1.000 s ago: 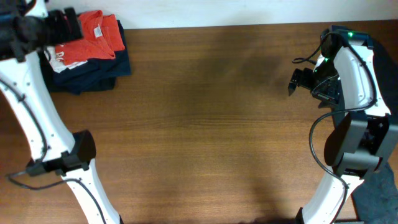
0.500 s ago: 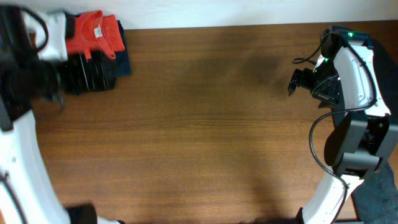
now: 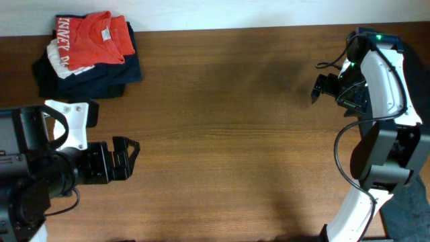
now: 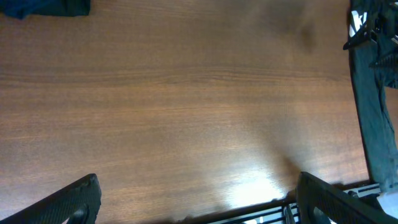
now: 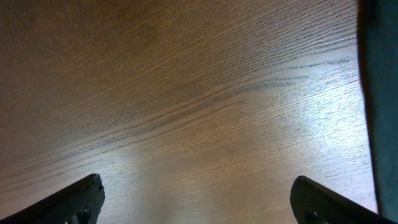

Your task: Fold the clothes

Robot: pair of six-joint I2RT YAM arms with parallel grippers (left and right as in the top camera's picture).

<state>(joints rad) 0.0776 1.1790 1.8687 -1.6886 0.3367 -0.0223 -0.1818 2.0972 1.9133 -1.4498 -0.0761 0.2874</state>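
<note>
**Left arm backed off the pile**

Shirt [image 3: 94,37] sits folded on a dark garment [image 3: 101,81], table's [image 3: 228,134] far-left corner. Left gripper [image 3: 127,159] pulled away empty, wide open. Right gripper [image 3: 317,87] open too, idle. Looks done imo.

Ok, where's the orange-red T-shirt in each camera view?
Overhead: orange-red T-shirt at top left, lying on a dark garment pile.
Left wrist: not in it; only an edge of the dark garment pile shows in the top left corner.
Right wrist: not in it.
Shared landmark: the wooden table, in all three.
</note>
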